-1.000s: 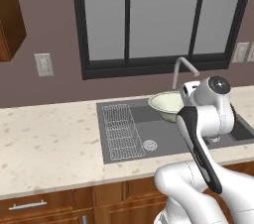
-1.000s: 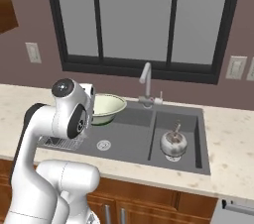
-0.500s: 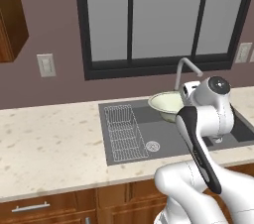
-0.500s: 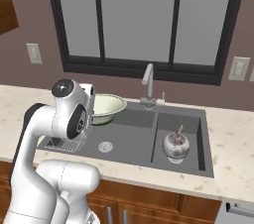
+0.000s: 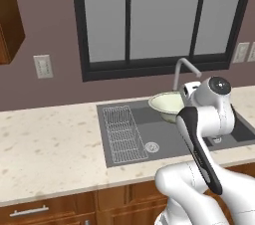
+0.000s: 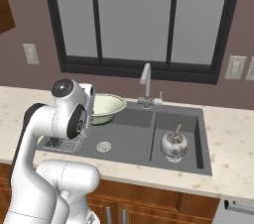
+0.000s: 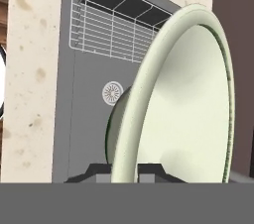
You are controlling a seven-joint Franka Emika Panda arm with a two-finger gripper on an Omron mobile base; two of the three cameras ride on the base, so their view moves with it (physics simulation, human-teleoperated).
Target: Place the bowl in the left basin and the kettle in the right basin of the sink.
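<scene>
the gripper (image 7: 124, 171), nearly closed, pinches the bowl (image 7: 188, 99) by its rim above the left basin (image 5: 164, 137). the kettle (image 6: 173, 143) already sits in the right basin (image 6: 191, 139) beside it.

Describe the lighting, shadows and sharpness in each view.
Left base view: flat, even rendered light, no glare; the bowl stays crisp. Right base view: equally sharp, with a soft shadow beneath the kettle. Hand view: the bowl's rim looms large and stretched by closeness, shading smoothly, in front of the wire rack.

No readable text, no labels, no numbers on anything in view
</scene>
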